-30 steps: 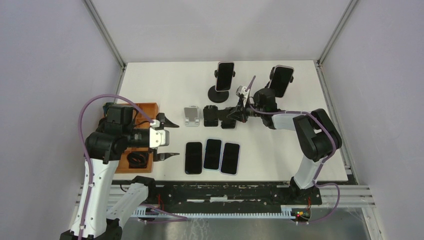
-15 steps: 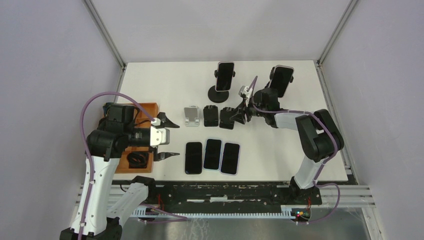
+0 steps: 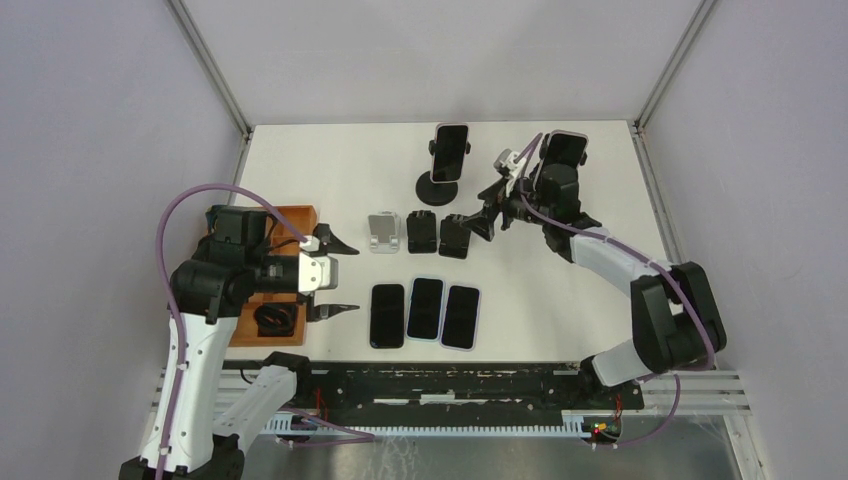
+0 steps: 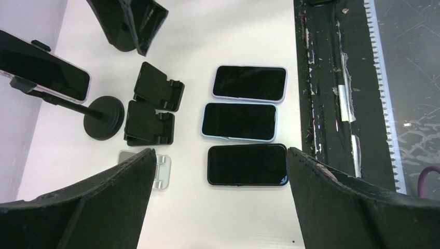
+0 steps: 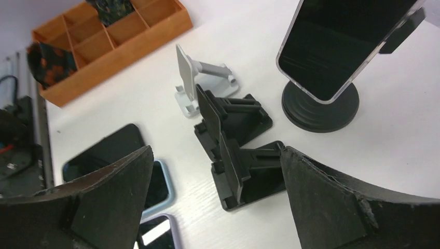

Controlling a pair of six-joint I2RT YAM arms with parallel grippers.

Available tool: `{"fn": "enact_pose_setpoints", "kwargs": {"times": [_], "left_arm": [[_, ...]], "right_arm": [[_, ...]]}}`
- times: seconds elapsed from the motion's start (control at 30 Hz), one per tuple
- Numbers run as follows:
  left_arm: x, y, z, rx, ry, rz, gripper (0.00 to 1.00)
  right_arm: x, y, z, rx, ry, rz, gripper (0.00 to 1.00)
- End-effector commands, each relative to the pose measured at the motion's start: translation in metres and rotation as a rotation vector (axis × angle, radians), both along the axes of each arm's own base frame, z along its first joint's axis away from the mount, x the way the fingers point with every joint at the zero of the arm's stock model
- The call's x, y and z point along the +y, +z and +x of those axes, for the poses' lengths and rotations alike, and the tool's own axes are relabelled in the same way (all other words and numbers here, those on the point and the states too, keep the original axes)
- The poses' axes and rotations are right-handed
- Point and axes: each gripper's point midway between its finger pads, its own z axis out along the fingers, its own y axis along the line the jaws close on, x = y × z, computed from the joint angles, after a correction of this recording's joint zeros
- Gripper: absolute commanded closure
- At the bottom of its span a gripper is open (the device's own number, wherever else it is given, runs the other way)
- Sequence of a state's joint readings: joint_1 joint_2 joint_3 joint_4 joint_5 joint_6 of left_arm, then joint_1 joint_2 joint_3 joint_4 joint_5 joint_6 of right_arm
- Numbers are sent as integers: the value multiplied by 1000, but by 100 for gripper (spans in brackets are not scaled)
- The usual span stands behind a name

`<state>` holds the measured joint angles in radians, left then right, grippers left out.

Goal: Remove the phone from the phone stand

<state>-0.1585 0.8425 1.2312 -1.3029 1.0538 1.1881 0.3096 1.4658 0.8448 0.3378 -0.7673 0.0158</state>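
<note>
A phone (image 3: 451, 150) sits in its stand (image 3: 437, 188) at the far middle of the table (image 3: 320, 170), a second phone (image 3: 564, 150) far right. Right fingers (image 5: 358, 207) and left fingers (image 4: 342, 207) are spread apart, holding nothing.

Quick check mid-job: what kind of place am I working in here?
Probably a lab robot test cell: a white table boxed in by plain walls and metal rails, phones laid in a row, stands nearby.
</note>
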Motion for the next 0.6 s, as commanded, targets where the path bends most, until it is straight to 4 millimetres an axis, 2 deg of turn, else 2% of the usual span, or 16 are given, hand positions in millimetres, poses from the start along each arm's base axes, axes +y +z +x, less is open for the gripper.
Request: {"fn": "enact_pose_setpoints", "kwargs": {"times": [0.0, 0.07, 0.13, 0.17, 0.2, 0.23, 0.4, 0.57], "left_arm": [[-5, 20, -2, 17, 17, -61, 0], [-5, 28, 5, -1, 48, -80, 0], [-5, 37, 11, -10, 87, -99, 0], [-4, 42, 13, -17, 112, -106, 0], [-3, 46, 16, -21, 136, -111, 0], [-1, 50, 18, -30, 161, -110, 0], [9, 54, 26, -39, 259, -94, 0], [14, 64, 32, -18, 335, -103, 0]], "right_arm": [[3, 38, -2, 144, -28, 161, 2], [8, 44, -2, 182, 6, 240, 2], [13, 44, 10, 189, -13, 231, 2], [13, 36, 24, 196, -97, 143, 2], [10, 32, 35, 127, -166, 27, 2], [11, 35, 42, 84, -224, -49, 2], [4, 72, 68, -89, -347, -63, 2], [18, 97, 88, -199, -327, -69, 2]]}}
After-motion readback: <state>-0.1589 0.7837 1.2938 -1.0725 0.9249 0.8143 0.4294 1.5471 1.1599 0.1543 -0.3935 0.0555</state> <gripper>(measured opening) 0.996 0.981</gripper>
